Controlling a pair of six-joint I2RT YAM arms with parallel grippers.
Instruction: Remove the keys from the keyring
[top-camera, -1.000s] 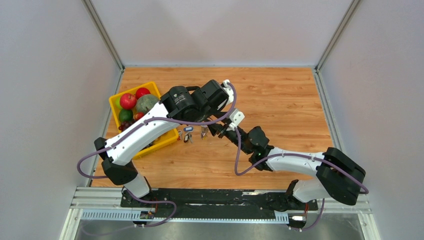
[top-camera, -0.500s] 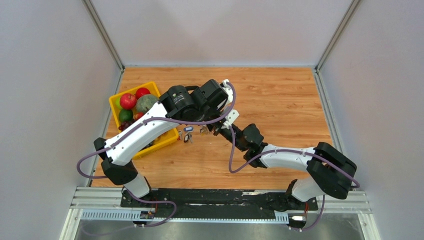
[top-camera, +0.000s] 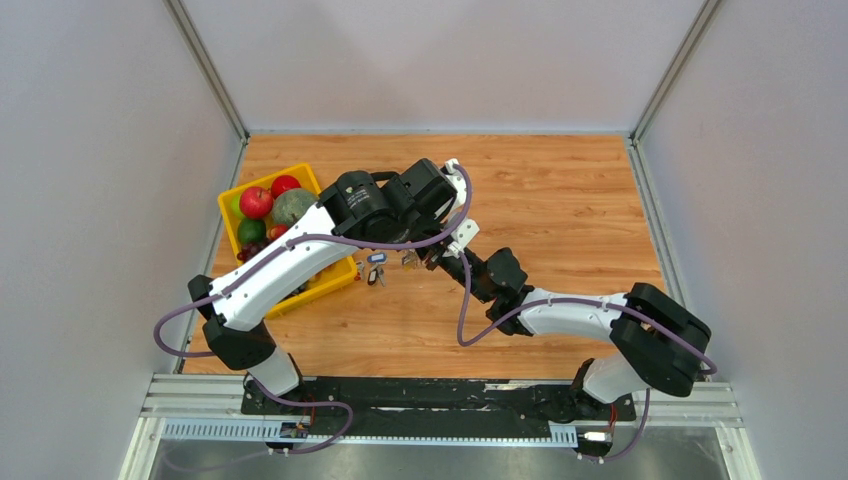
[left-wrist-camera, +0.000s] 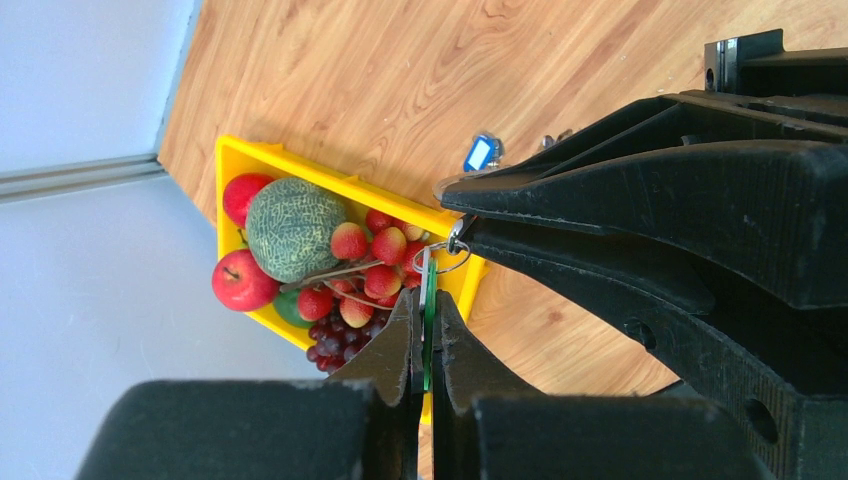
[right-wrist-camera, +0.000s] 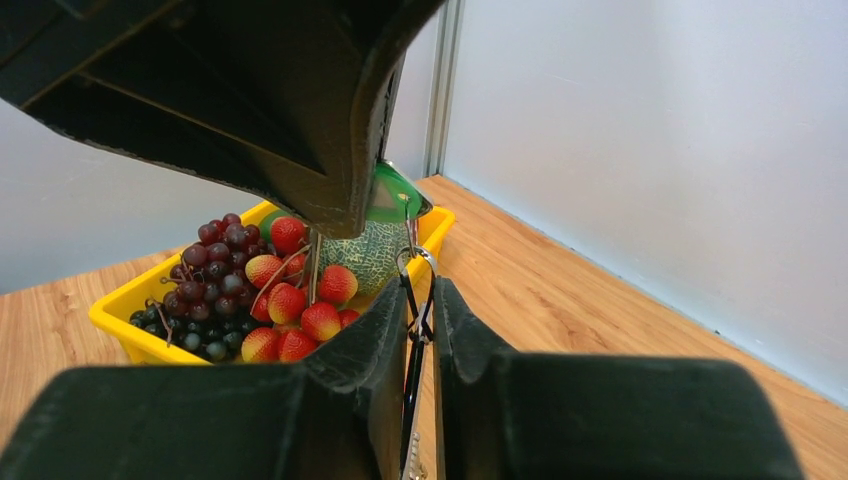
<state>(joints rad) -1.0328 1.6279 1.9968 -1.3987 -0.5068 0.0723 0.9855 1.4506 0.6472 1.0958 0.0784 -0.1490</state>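
Note:
My left gripper (top-camera: 411, 257) is shut on a green key tag (left-wrist-camera: 429, 298), held edge-on between its fingers above the table. A small silver keyring (left-wrist-camera: 452, 256) hangs from the tag's top. My right gripper (top-camera: 432, 259) meets it from the right, tip to tip. In the right wrist view my right gripper (right-wrist-camera: 418, 305) is closing on a black key (right-wrist-camera: 413, 345) hanging below the keyring (right-wrist-camera: 416, 258), with the green tag (right-wrist-camera: 390, 197) just above. A blue-tagged key (top-camera: 376, 259) lies loose on the table with other small keys beside it; it also shows in the left wrist view (left-wrist-camera: 481, 153).
A yellow fruit basket (top-camera: 338, 279) with apples, a melon, strawberries and grapes stands left of the grippers, partly under my left arm. Its rim (left-wrist-camera: 240, 160) shows in the left wrist view. Grey walls enclose the wooden table on three sides.
My right arm has moved left and its gripper has closed in on my left gripper. In the last half second almost nothing moved. The left arm stayed put.

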